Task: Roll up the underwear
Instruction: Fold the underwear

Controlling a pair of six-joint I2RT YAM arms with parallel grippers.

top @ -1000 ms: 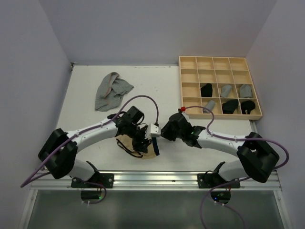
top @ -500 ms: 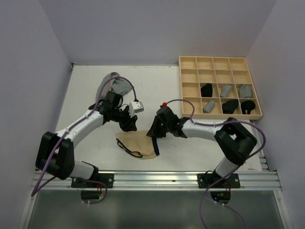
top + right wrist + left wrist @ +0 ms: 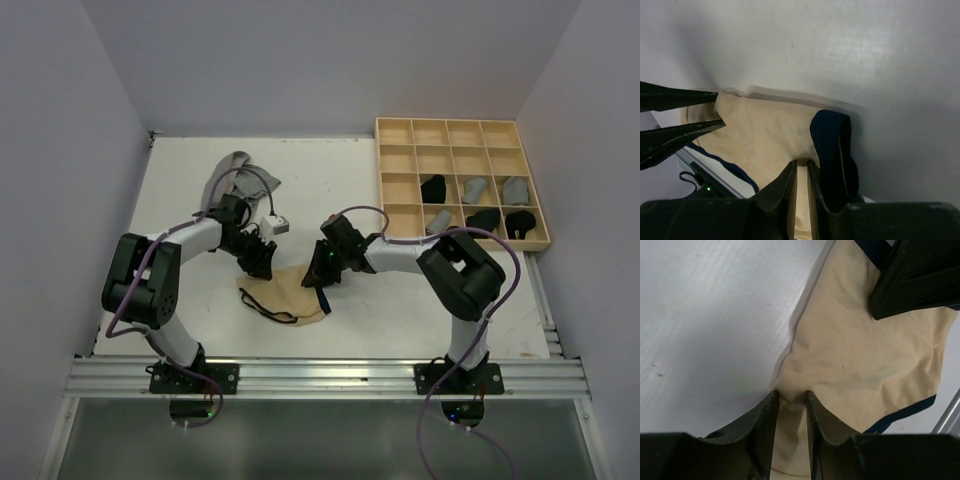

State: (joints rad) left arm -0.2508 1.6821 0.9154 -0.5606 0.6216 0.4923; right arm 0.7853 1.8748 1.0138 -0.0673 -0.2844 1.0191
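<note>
Over the last second you lowered both arms to the far edge of the tan underwear. It lay flat on the table, near the front and between the two arms, nudged slightly away from the rail compared with a second ago.

Left gripper: jaws narrow, pinching the far-left corner. In the left wrist view the cloth ran up between the fingers.

Right gripper: jaws nearly closed on the far-right edge. In the right wrist view tan cloth sat in the slot, with the dark waistband folded up just beside it.

My read: you had both far corners in hand, so the next step was a stretch/flatten or the first fold of the roll. No roll had started yet.

Around it:
- The grey garment sat at the far left, not yet rolled, with the left arm's cable looping over it.
- The wooden tray stood at the far right, with six rolled pieces in its near two rows and the far rows bare.

Nothing blocked the cloth itself. The risk I saw was the two grippers working close together across one small garment.
</note>
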